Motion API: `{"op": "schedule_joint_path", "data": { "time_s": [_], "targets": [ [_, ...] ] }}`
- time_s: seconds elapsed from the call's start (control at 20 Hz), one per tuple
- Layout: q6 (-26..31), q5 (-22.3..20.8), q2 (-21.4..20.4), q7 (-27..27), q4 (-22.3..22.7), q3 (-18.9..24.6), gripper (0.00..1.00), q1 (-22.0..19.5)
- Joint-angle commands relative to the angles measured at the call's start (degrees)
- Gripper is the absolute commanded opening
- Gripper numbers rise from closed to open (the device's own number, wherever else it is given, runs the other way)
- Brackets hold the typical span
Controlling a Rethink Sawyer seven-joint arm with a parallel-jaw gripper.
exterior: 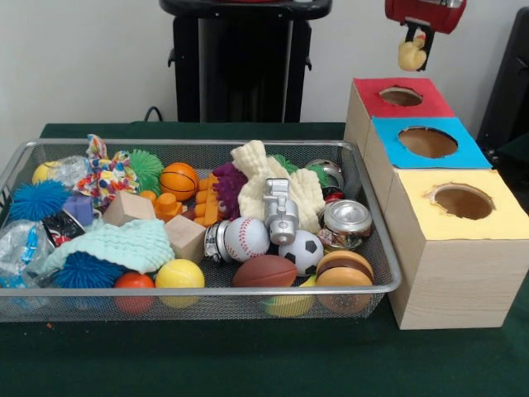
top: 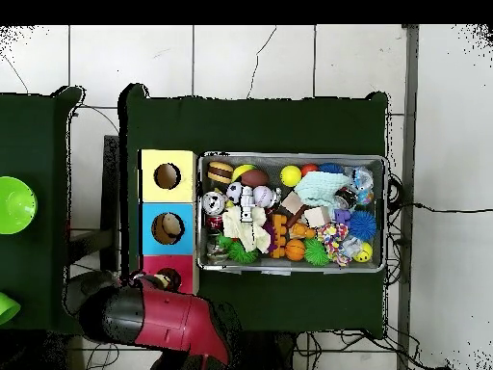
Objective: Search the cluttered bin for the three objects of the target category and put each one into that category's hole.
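Note:
My gripper [exterior: 413,43] hangs at the top right, above and just behind the red box's hole [exterior: 401,96]. It is shut on a small pale yellow squishy toy [exterior: 411,56], held clear of the box. The wire-mesh bin [exterior: 207,291] lies left of the boxes, full of toys. An orange toy [exterior: 169,205] lies near its middle; I cannot make out stripes on it. In the overhead view my red arm [top: 159,318] reaches over the red box [top: 154,265] beside the bin [top: 289,156].
Three wooden boxes stand in a row right of the bin, with a red, a blue [exterior: 427,142] and a yellow [exterior: 463,201] hole. Sports balls, spiky balls, wooden blocks, a can and cloths fill the bin. Green bowls [top: 14,204] stand on a side table.

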Motion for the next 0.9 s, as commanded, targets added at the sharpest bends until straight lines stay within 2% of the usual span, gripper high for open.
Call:
{"op": "schedule_joint_path", "data": {
  "time_s": [0.05, 0.25, 0.45, 0.75, 0.9],
  "targets": [
    [4.4, -3.5, 0.6, 6.3, -7.0, 0.1, 0.00, -2.2],
    [-0.3, -5.9, 2.9, 4.4, -5.2, 0.0, 0.00, -2.9],
    [-5.2, -4.5, 5.2, 3.8, 1.0, 5.0, 0.00, -5.8],
    [-12.4, -5.4, 11.0, 5.5, 3.9, 7.1, 0.00, -5.6],
    [-21.2, -2.0, 14.1, 6.9, 7.9, 14.6, 0.00, -11.1]
  ]
}}
